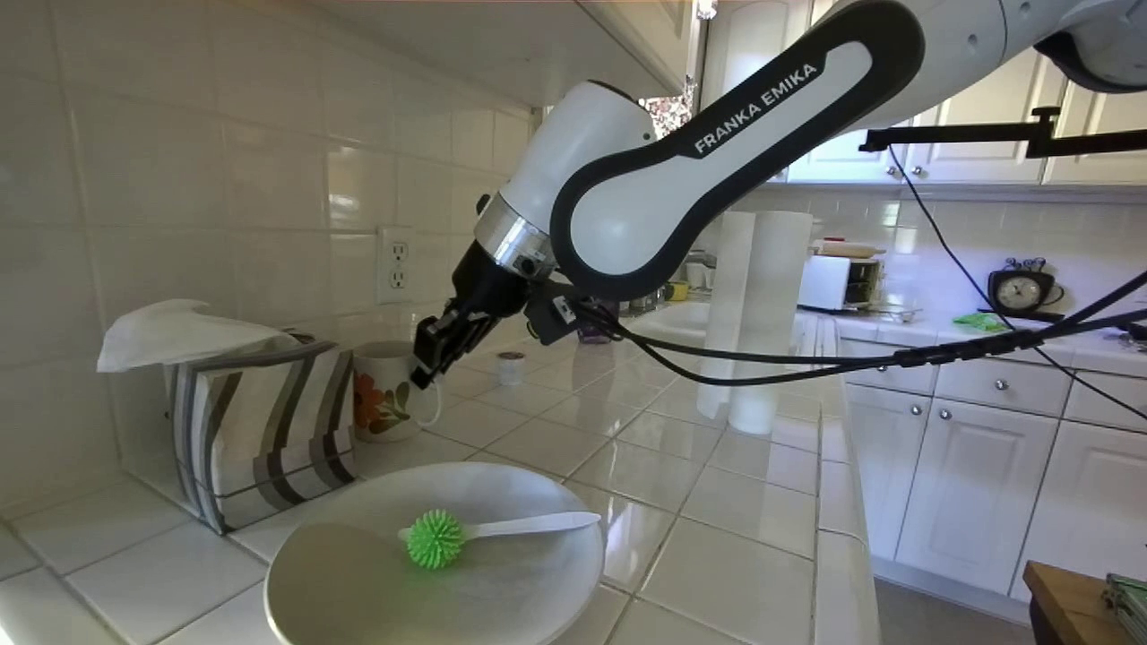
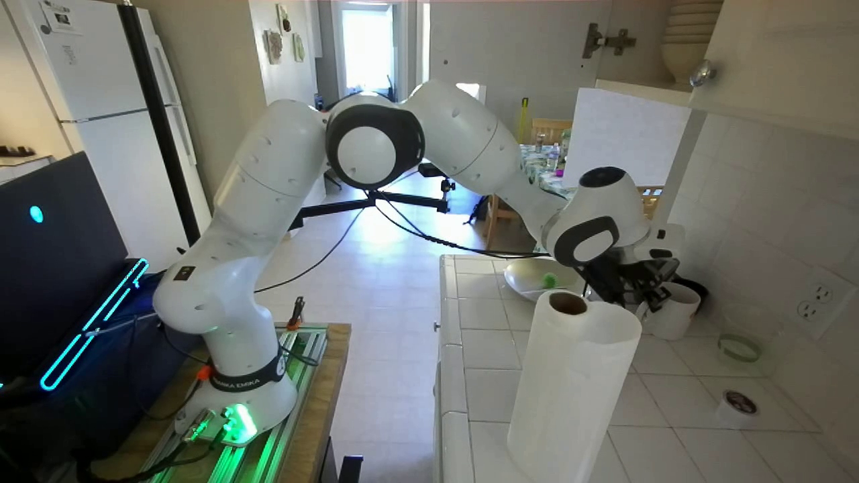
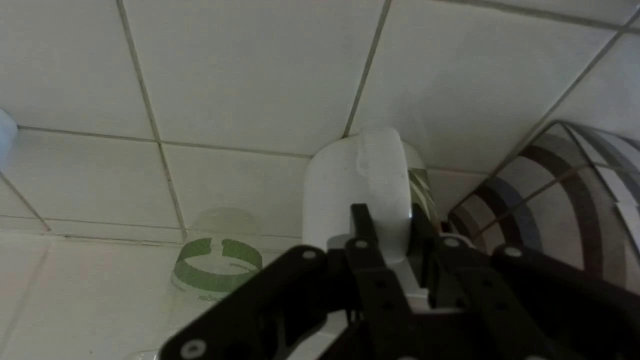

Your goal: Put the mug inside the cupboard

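Observation:
The white mug with a red-orange flower pattern (image 1: pixel 376 405) stands upright on the tiled counter by the wall. It also shows in an exterior view (image 2: pixel 679 310) and the wrist view (image 3: pixel 327 195). My gripper (image 1: pixel 421 374) reaches down to the mug's handle side. In the wrist view the gripper's fingers (image 3: pixel 392 220) lie on both sides of the handle, pressed close to it. The cupboard (image 2: pixel 643 92) is above the counter with its door (image 2: pixel 772 64) open; stacked bowls (image 2: pixel 688 40) stand inside. Its underside (image 1: pixel 466 40) shows in an exterior view.
A striped napkin holder (image 1: pixel 269 430) stands right beside the mug. A large bowl (image 1: pixel 529 591) with a green brush (image 1: pixel 436 539) is in front. A paper towel roll (image 2: pixel 570 389), a clear container with a green band (image 2: pixel 738 347) and a small jar (image 2: pixel 737 409) stand on the counter.

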